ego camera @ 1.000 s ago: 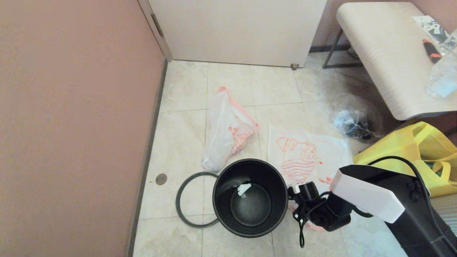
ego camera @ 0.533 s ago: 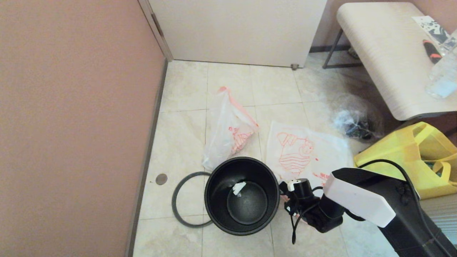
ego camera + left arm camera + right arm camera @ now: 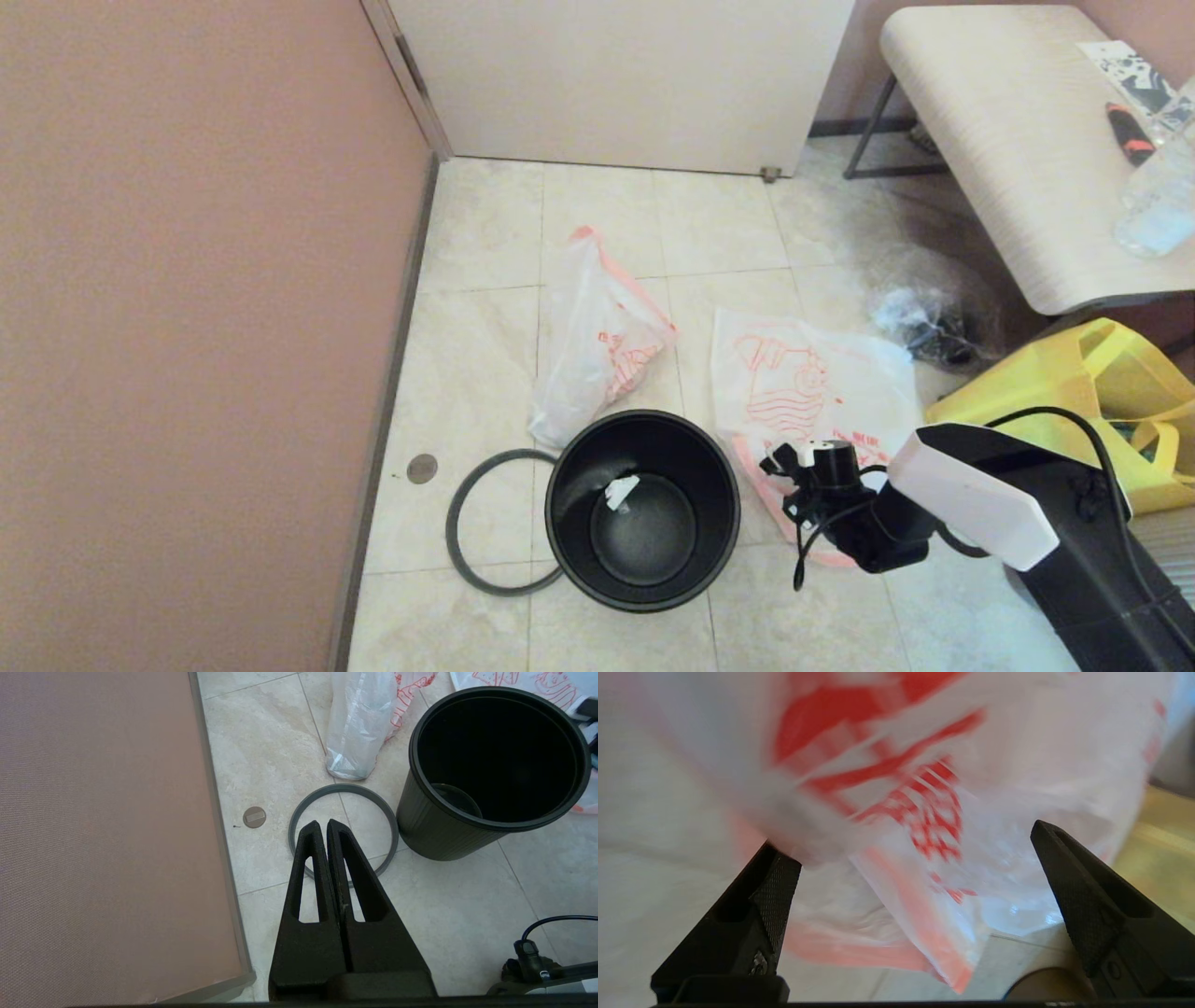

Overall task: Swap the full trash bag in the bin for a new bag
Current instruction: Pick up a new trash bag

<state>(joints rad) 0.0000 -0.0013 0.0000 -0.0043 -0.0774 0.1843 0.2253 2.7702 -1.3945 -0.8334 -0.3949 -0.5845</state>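
Bin (image 3: 642, 509): black, upright on the tiled floor, no liner, a white scrap (image 3: 620, 492) inside near the bottom; grey ring rim (image 3: 464, 551) lies flat on the floor just left of it, touching or nearly touching its side. Full trash bag (image 3: 597, 350): slumped on the floor just beyond the bin, pink-orange rim pointing away. New bag (image 3: 814, 392): spread on the floor right of the bin, red drawing upward, near edge lifted in front of the right gripper (image 3: 915, 877). Right gripper: low beside the bin, jaws spread wide with the bag's film between them; contact with the fingers (image 3: 777, 891) cannot be told, the film being blurred. Left gripper (image 3: 323, 828): held high, on the near side of the ring, jaws closed on nothing. Yellow tote (image 3: 1083, 392): far right, beside the bench (image 3: 1008, 140)
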